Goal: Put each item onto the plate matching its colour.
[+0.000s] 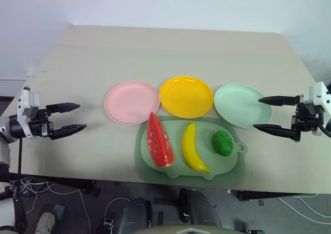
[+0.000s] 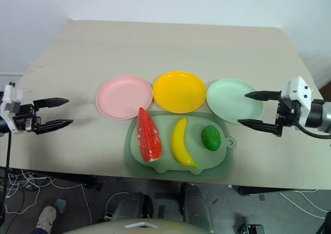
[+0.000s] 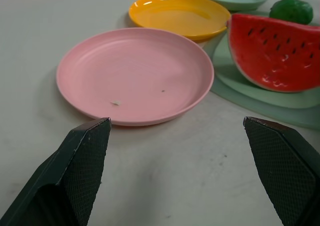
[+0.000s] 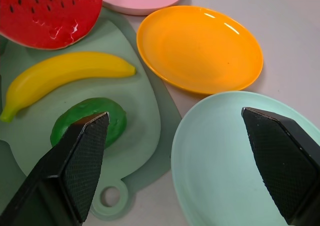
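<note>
Three plates are sitting in a row across the middle of the table (image 1: pixel 77 58): the pink plate (image 1: pixel 132 102) toward the left edge, the yellow plate (image 1: pixel 186 96) in the centre, the mint plate (image 1: pixel 242 105) toward the right edge; just nearer the front edge, the pig-shaped mat (image 1: pixel 150 161) is carrying the watermelon slice (image 1: pixel 159 140), the banana (image 1: pixel 193 147) and the green fruit (image 1: pixel 222 143) side by side, none yet lying on a plate; the left gripper (image 1: pixel 73 117) is hovering over the table's left edge, jaws standing wide apart and holding nothing; the right gripper (image 1: pixel 264 113) is hanging by the mint plate's right rim, likewise spread wide and empty.
</note>
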`<control>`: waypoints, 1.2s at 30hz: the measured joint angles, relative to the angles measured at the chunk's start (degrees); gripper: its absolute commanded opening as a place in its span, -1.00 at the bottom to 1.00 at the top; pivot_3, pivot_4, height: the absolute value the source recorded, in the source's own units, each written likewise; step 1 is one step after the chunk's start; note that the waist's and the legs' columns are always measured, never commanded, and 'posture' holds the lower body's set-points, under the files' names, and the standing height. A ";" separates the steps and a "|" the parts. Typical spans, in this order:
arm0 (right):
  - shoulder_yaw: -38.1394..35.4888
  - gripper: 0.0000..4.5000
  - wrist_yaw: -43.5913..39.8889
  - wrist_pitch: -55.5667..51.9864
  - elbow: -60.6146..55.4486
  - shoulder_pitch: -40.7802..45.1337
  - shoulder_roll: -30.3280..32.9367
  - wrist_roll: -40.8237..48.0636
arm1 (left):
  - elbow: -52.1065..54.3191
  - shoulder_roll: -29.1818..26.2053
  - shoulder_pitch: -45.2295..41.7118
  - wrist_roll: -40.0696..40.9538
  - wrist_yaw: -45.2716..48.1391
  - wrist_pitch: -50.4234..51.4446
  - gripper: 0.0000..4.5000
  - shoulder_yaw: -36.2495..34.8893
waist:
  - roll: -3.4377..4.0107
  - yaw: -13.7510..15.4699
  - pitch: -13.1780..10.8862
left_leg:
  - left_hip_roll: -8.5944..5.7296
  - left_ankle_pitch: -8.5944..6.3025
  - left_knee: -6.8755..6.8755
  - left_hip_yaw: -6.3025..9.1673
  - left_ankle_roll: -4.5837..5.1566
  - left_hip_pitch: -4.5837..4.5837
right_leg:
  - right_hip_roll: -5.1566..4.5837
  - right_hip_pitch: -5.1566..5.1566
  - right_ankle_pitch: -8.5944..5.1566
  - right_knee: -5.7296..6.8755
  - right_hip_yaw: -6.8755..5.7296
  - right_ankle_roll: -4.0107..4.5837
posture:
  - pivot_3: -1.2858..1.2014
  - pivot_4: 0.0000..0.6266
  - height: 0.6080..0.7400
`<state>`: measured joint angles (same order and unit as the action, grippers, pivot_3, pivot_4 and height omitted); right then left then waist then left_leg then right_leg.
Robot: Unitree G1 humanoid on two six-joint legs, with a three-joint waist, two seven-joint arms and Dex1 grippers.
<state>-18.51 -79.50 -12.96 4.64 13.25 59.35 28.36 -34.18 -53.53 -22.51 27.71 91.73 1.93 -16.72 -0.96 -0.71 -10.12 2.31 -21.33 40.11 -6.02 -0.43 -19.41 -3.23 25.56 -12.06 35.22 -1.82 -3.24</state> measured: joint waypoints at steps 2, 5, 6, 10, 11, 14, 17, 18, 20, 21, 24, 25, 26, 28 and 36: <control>0.00 1.00 -0.05 0.28 0.00 -0.02 0.00 -0.02 | -0.03 0.00 0.34 0.32 0.27 -0.25 0.98 0.00 | 0.00 0.01 0.00 | 0.00 0.00 0.00 0.00 0.00 0.01 | 0.00 0.00 0.00 0.01 0.00 0.00 | 0.03 -0.52 0.98; -0.01 1.00 0.06 0.46 0.13 -0.05 0.00 -0.07 | -0.94 0.30 0.60 0.41 0.48 -1.02 0.98 -0.20 | 0.00 0.01 0.00 | 0.00 0.00 0.00 0.00 0.00 0.01 | 0.00 0.00 0.00 0.01 0.00 0.00 | 0.03 -0.52 0.98; -0.01 1.00 0.41 0.47 0.20 -0.05 0.00 -0.13 | -1.08 0.62 0.59 0.41 0.47 -1.22 0.98 -0.44 | 0.00 0.01 0.00 | 0.00 0.00 0.00 0.00 0.00 0.01 | -0.01 0.00 0.00 0.01 0.00 0.00 | 0.03 -0.52 0.98; -0.17 1.00 1.69 -0.19 -0.81 -1.45 -0.27 0.05 | -1.01 0.70 0.36 0.54 0.50 0.01 0.98 -0.55 | 0.00 0.03 0.00 | 0.00 0.00 0.00 0.01 0.00 0.00 | 0.00 0.00 0.00 0.02 0.00 0.00 | 0.03 -0.52 0.98; -0.19 1.00 1.79 -0.48 -1.51 -2.57 -0.37 0.12 | -0.99 0.66 0.32 0.59 0.51 0.72 0.98 -0.55 | 0.00 0.06 0.00 | 0.00 0.00 0.00 0.01 0.00 0.01 | 0.00 0.00 0.00 0.02 -0.01 0.00 | 0.03 -0.52 0.98; -0.36 1.00 2.13 -1.78 -2.91 -4.72 -0.52 0.94 | -0.99 0.17 0.30 1.55 0.53 1.81 0.98 -0.46 | -0.01 0.07 0.00 | 0.00 0.00 0.01 0.00 0.00 -0.01 | -0.01 0.00 0.00 0.01 0.00 0.00 | 0.03 -0.52 0.98; -0.89 1.00 2.53 -2.58 -4.26 -5.95 -0.52 1.70 | -0.44 -0.82 0.31 3.28 0.53 2.67 0.98 -0.31 | -0.01 0.07 0.00 | 0.00 -0.01 0.01 0.01 0.01 0.01 | -0.02 -0.01 0.00 0.02 0.00 0.00 | 0.03 -0.52 0.98; -1.04 1.00 2.55 -2.85 -4.67 -6.28 -0.51 1.86 | 0.23 -1.10 0.57 4.15 0.53 2.72 0.98 -0.27 | 0.00 0.07 0.00 | 0.01 -0.01 0.01 0.01 0.01 0.01 | -0.02 0.00 0.00 0.02 0.00 0.00 | 0.03 -0.52 0.98; -1.57 1.00 2.59 -3.09 -5.36 -7.01 -0.51 2.24 | 1.42 -1.63 1.56 5.45 0.53 2.46 0.98 -0.10 | 0.00 0.00 0.00 | 0.06 -0.01 0.00 0.02 0.01 0.02 | -0.02 0.00 0.00 0.02 0.01 0.00 | 0.03 -0.52 0.98; -2.10 1.00 2.57 -3.14 -5.76 -7.56 -0.51 2.35 | 1.90 -1.76 2.27 5.80 0.54 2.00 0.98 0.14 | 0.01 -0.01 0.00 | 0.08 -0.01 0.00 0.02 0.01 0.03 | -0.02 0.00 0.00 0.02 0.01 0.00 | 0.03 -0.52 0.98; -2.84 1.00 2.10 -3.24 -6.09 -8.79 -0.43 2.40 | 2.85 -1.81 4.71 6.72 0.55 0.79 0.98 1.04 | 0.00 0.02 0.00 | 0.11 -0.01 0.00 0.02 0.01 0.02 | -0.01 0.00 0.00 0.02 0.01 0.00 | 0.03 -0.52 0.98; -2.84 1.00 1.82 -3.23 -6.14 -9.19 -0.43 2.43 | 3.26 -1.80 5.38 6.74 0.54 0.32 0.98 1.48 | 0.00 0.04 0.00 | 0.09 -0.01 0.00 0.01 0.01 0.02 | -0.01 0.00 0.00 0.02 0.01 0.00 | 0.03 -0.52 0.98; -2.84 1.00 1.54 -3.24 -6.21 -9.74 -0.43 2.50 | 3.83 -1.79 5.99 6.78 0.55 0.01 0.98 1.71 | 0.00 0.05 0.01 | 0.10 -0.01 0.00 0.01 0.01 0.02 | -0.01 -0.01 0.00 0.02 0.01 0.00 | 0.03 -0.52 0.98; -2.81 1.00 1.46 -4.05 -6.97 -9.83 -0.43 2.98 | 4.42 -1.79 6.34 7.14 0.55 0.02 0.98 1.80 | 0.00 0.11 0.00 | 0.09 -0.01 0.01 0.01 0.01 0.02 | -0.01 0.00 0.00 0.02 0.01 0.00 | 0.03 -0.52 0.98; 0.89 1.00 2.92 -10.53 -10.90 -7.61 0.52 3.92 | 9.75 -2.15 8.99 8.53 0.55 -0.33 0.98 0.30 | 0.01 0.01 0.00 | 0.12 -0.01 0.00 0.04 0.02 0.01 | -0.01 0.05 0.00 0.03 0.04 0.02 | 0.03 -0.52 0.98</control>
<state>-17.62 -76.59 -23.49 -6.26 5.64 59.87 32.29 -24.43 -55.68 -13.52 36.24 92.29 1.60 -16.41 -0.95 -0.70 -10.13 2.43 -21.34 40.11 -5.98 -0.42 -19.41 -3.23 25.61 -12.06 35.25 -1.78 -3.23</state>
